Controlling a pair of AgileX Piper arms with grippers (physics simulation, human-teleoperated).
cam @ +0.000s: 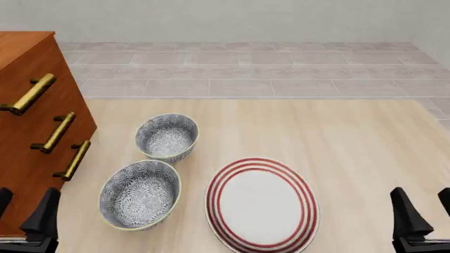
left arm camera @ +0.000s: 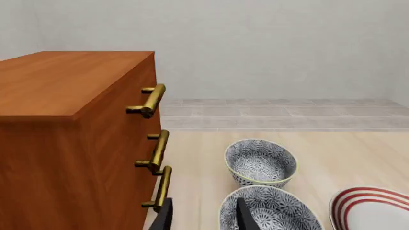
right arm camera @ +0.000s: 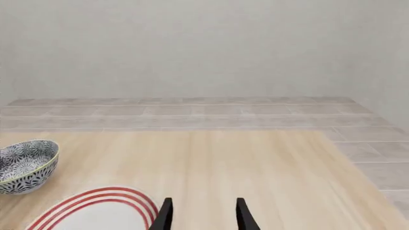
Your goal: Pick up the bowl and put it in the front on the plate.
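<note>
A pale wooden table (cam: 351, 147) runs to a tiled floor and grey wall. At far left stands a brown drawer cabinet (cam: 28, 132) with brass handles. The left gripper (cam: 25, 213) hangs spread apart, holding nothing. The bowl (cam: 140, 194), deep, blue-grey floral, cream-rimmed, sits in front of its twin (cam: 167, 137), just beside the red-ringed white plate (cam: 262, 203). The right gripper (cam: 422, 211) gapes likewise.

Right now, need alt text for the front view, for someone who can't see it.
Two patterned bowls, the nearer bowl and the farther bowl, sit on a pale wooden table beside a red-ringed white plate, which holds nothing. A wooden cabinet with brass handles stands at the left edge. The left tool and right tool hang open at the bottom corners, touching nothing.
</note>
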